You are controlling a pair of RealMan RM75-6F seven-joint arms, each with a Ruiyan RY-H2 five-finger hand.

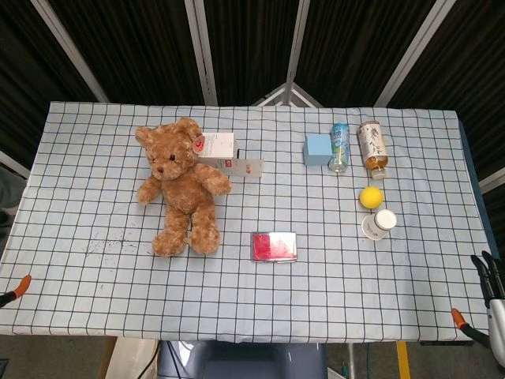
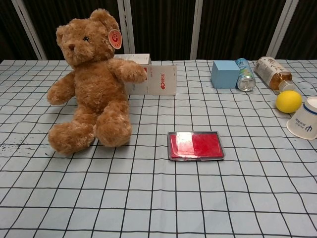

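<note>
Teddy bear [image 1: 181, 185] is sitting upper left of centre on the checked cloth [image 1: 95, 126], tilting a bit toward the frame's left. Its back and one arm are leaning on the white box [image 1: 229, 150] right behind it, which is prob. what's propping it up; nothing is gripping it. Left hand [image 1: 17, 289] is only just poking in at the bottom-left corner, w/ little more than an orange tip showing, well apart from the bear, so can't tell if it's spread or clenched. Right hand [image 1: 491, 284] is hanging at the bottom-right edge off the cloth, fingers pointing up and apart, orange thumb tip out to the side, carrying nothing. Red flat case [image 1: 274, 245] is lying at centre. At upper right a blue block [image 1: 317, 148], can [image 1: 339, 146] and bottle [image 1: 372, 148] are resting side by side, the latter two on their sides. Just below them are a yellow ball [image 1: 371, 197] and a paper cup [image 1: 379, 224], standing upside down.
</note>
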